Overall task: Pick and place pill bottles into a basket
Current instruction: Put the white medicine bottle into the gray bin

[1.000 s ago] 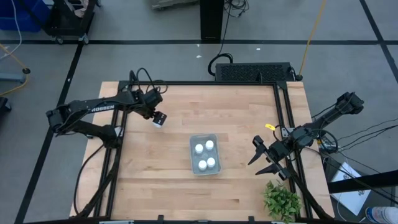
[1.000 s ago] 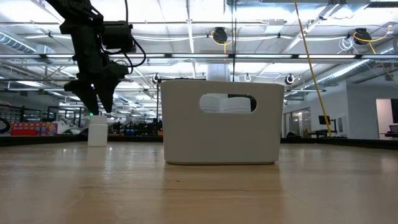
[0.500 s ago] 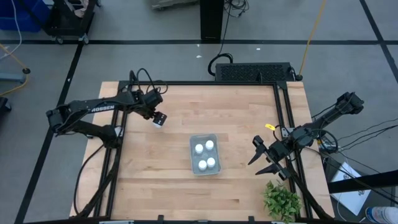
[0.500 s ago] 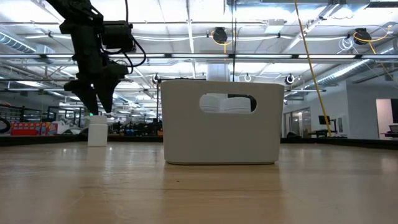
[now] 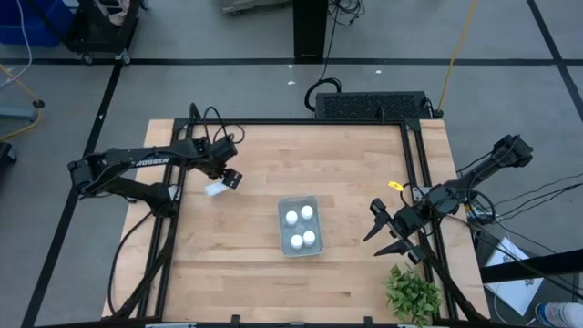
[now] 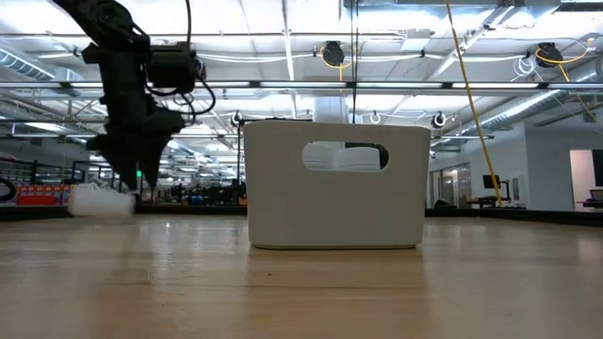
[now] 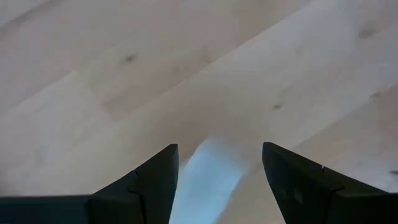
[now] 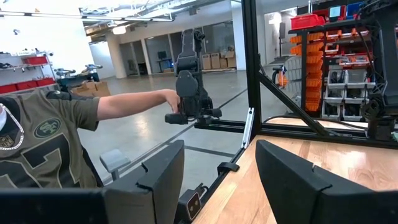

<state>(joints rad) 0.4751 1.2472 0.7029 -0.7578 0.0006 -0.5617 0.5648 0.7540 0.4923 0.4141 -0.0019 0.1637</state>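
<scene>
Pill bottle (image 5: 215, 189) toppled, lying on its side

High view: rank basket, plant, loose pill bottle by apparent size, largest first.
1. Plant and basket look about alike; not ranking them.
2. Loose pill bottle, clearly smallest, lying beside the left pincer.

Four pill bottles (image 5: 301, 227) stood in the single basket (image 5: 283, 240) at the table's (image 5: 346, 164) centre, while a fifth bottle (image 5: 216, 189) lay on its side on the wood between the left gripper's (image 5: 228, 178) fingers. Two arms, one plant (image 5: 412, 293) at the table's corner and one person (image 8: 56, 134) beyond the frame completed the count.
</scene>
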